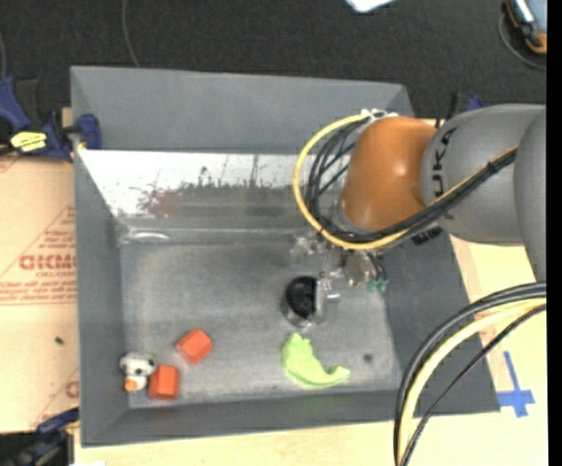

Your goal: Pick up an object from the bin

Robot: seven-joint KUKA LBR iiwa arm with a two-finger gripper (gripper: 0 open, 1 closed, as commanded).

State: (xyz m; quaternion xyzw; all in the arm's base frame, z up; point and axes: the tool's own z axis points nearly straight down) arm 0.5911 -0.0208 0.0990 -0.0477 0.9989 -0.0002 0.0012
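1. Five loose things are lying in the grey metal bin point(101, 289). They are a small black roundish object point(301, 299) near the middle of the floor, a lime-green curved piece point(310, 365) just in front of it, an orange block point(195, 345), a second orange block point(165, 382), and a small white figure with dark marks point(137, 366). The figure is sitting against that second block in the near left corner.
2. The gripper point(317, 287) is hanging low in the bin, right at the black roundish object. Whether it is apart or closed, I cannot tell (the robot's own orange cover and looped cables are screening it from above).
3. The black object is, in my judgement, the candidate for picking. It is resting at the gripper's tip, and nothing is showing it as held.
4. Risks, as judged from here:
   - a rounded body may be rolling or squirting out sideways under an off-centre close;
   - lifting on a shallow grip may be dropping it back into the bin;
   - the green piece, lying near, may be getting nudged or caught along with it.
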